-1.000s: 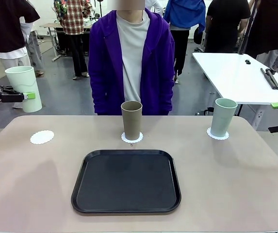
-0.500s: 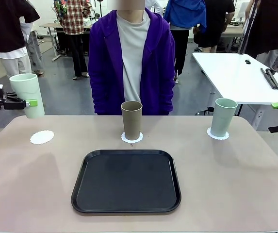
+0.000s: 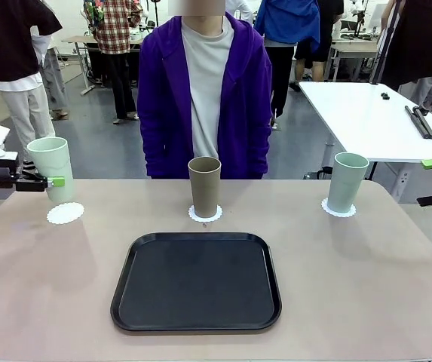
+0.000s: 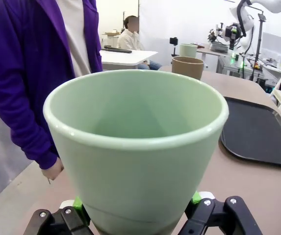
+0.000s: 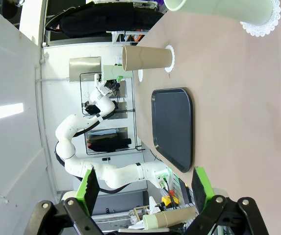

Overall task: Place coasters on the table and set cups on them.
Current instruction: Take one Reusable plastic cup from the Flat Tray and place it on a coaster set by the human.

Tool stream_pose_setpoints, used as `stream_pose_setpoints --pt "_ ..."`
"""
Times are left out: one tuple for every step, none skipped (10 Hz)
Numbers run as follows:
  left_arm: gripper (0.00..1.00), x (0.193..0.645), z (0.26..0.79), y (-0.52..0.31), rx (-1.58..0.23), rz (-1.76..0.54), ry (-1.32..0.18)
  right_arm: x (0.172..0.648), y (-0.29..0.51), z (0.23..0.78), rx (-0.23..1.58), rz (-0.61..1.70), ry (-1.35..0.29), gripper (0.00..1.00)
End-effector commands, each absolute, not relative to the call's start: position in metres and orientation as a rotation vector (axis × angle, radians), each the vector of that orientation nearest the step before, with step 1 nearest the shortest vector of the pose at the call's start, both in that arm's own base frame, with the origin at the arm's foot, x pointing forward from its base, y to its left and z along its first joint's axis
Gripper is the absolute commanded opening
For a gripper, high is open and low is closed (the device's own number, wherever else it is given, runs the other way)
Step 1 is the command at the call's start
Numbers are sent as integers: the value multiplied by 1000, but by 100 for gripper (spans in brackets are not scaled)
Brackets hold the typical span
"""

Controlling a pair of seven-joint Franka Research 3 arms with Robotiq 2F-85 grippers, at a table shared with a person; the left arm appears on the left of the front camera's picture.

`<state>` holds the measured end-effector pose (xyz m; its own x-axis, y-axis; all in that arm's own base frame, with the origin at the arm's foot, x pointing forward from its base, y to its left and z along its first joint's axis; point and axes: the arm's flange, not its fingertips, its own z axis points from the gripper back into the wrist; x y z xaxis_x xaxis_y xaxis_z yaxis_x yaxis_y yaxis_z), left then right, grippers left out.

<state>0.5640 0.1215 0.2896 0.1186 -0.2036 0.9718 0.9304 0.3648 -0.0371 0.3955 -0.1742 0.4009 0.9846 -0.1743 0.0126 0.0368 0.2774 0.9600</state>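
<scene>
The left gripper (image 3: 50, 181) is clamped on a mint cup (image 3: 51, 167) (nothing inside it), held just above and behind the bare left coaster (image 3: 65, 213). The tan cup (image 3: 204, 186) stands on the middle coaster (image 3: 205, 216), behind the black tray (image 3: 196, 281). The second mint cup (image 3: 347, 182) stands on the right coaster (image 3: 338, 209). The right gripper (image 5: 142, 188) spreads wide, holding nothing, off the table (image 3: 366, 279) edge.
</scene>
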Motion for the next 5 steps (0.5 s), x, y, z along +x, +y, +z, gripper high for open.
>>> stream_pose_setpoints --pt "85 574 285 131 -868 -1016 -1141 395 -173 401 1283 -149 -125 100" --pt "85 572 279 132 -885 -1010 -1138 395 -173 401 1283 -149 -125 100" --pt "85 567 272 132 -901 -1007 -1133 395 -173 401 1283 -149 -125 100" --pt "85 568 270 136 -922 -1012 -1122 395 -173 401 1283 -149 -125 100" --pt "85 568 267 137 -928 -1012 -1123 395 -173 401 1283 -149 -125 100"
